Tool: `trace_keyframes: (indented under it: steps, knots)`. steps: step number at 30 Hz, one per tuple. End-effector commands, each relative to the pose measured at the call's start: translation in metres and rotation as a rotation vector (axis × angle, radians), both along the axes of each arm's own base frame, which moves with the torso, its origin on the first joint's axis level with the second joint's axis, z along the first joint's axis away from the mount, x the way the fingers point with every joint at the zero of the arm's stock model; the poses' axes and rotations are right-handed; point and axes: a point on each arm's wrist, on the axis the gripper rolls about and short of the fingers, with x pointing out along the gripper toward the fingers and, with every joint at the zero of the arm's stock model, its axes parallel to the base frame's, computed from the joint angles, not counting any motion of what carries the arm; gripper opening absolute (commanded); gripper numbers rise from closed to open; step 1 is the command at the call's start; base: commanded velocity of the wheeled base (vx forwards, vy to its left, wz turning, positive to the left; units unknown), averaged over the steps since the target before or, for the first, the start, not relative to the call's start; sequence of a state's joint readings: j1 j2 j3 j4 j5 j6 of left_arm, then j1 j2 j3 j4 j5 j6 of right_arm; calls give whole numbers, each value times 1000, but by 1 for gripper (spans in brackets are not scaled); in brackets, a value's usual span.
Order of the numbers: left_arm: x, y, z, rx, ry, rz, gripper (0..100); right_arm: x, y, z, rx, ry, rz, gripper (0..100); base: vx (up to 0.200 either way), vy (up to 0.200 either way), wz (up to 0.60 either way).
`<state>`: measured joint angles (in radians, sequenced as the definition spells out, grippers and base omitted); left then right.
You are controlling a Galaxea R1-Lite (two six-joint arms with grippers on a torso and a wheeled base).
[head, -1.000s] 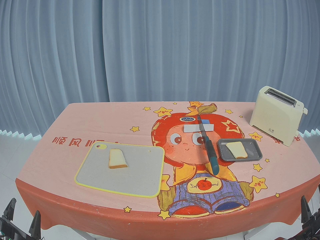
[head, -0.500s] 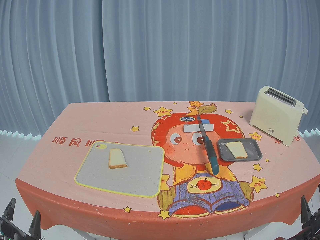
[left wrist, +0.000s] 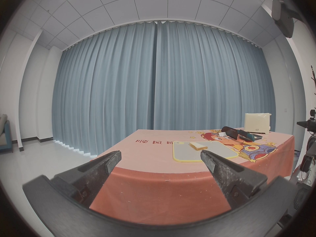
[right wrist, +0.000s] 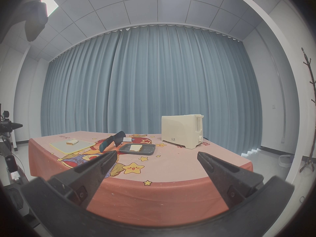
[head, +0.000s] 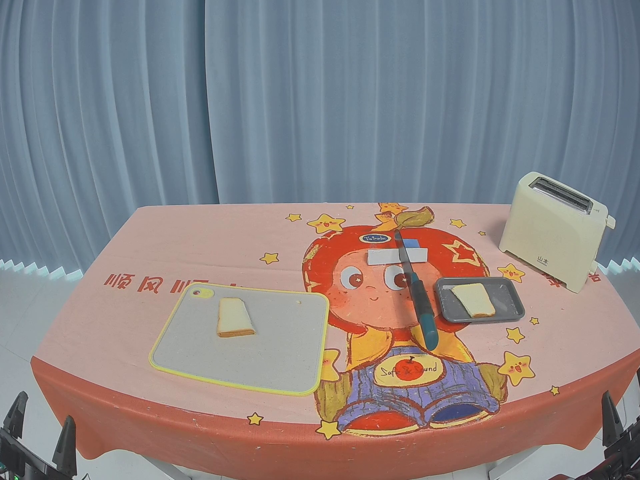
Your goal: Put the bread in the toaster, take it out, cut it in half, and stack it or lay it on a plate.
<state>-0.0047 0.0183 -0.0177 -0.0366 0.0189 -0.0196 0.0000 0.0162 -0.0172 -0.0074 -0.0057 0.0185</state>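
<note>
Right end effector (right wrist: 156, 154) spread wide; wrist view reveals toaster (right wrist: 182, 130) knob

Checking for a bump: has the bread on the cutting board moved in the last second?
No. The bread lies at the same spot on the cutting board, just as near its far edge as before.

Head view looks down on the table (head: 200, 248); wrist views face it low from well back
</note>
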Motion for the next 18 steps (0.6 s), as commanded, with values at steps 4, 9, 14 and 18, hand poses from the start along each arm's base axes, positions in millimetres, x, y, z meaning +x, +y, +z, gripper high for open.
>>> trace_keyframes:
  steps: [4, 9, 14, 18]
  knots:
    - [-2, 0, 21, -7, -234, 11, 100, 0, 0, -5, 0, 1, 0, 100, 0, 0, 0]
    - [-4, 0, 26, -40, -290, 0, 100, 0, 0, -5, 0, 1, 0, 100, 0, 0, 0]
    - [-4, 0, 27, -53, -294, -15, 100, 0, 0, -5, 0, 1, 0, 100, 0, 0, 0]
    - [-4, -1, 27, -44, -293, -55, 100, 0, 0, -5, 0, 1, 0, 100, 0, 0, 0]
